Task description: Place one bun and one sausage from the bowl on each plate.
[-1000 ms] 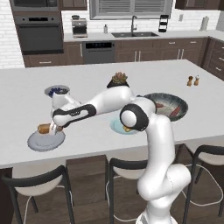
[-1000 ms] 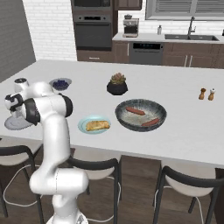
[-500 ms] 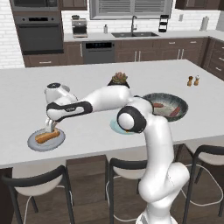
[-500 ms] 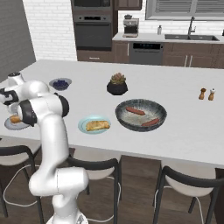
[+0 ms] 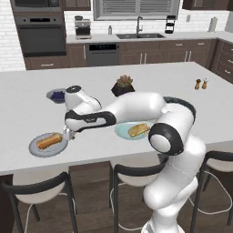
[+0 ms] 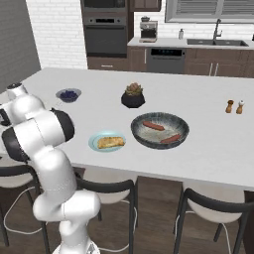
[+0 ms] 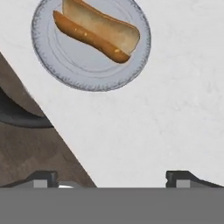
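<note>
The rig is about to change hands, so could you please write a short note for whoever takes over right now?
Claw: open, holding nothing, above the counter beside the grey plate.
Grey plate: only a bun lies on it.
Teal plate: has a bun only.
Bowl: two sausages remain inside.
Done: grey plate has its bun; the bun is on the teal plate.
Left: move one sausage from the bowl to each plate.

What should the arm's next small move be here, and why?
Probably swing the open gripper back toward the bowl for a sausage: the grey plate holds only a bun, and the teal plate seems to hold only a bun.
</note>
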Motion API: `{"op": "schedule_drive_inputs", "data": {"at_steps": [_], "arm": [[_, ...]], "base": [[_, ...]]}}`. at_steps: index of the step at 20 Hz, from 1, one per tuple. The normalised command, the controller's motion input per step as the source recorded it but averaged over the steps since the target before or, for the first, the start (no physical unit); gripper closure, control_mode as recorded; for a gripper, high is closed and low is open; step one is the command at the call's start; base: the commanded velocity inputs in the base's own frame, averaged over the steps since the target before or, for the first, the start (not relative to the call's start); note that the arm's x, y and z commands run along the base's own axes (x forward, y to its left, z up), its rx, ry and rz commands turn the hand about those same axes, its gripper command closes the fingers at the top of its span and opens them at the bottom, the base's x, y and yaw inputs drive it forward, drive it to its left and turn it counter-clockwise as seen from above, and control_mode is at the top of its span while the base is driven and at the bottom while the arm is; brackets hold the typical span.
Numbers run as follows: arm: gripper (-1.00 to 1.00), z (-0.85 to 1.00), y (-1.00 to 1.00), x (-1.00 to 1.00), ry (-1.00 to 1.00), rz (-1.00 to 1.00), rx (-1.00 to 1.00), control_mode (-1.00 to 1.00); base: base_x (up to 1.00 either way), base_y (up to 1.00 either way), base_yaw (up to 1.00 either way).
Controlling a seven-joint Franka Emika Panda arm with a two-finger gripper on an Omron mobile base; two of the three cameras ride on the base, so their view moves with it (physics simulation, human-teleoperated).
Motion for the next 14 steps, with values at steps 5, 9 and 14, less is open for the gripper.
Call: {"op": "schedule_drive_inputs", "data": {"at_steps": [5, 9, 14], "arm": [[-1.00, 0.27, -1.00, -0.24, -0.04, -0.33, 0.02, -1.00], [-1.00, 0.28, -1.00, -0.20, -0.06, -0.34, 0.02, -1.00], [-1.00, 0.35, -1.00, 0.00, -0.01, -0.35, 0.00, -1.00]], "base": [[0.00, 0.00, 0.00], [0.00, 0.00, 0.00], [0.00, 0.00, 0.00]]}}
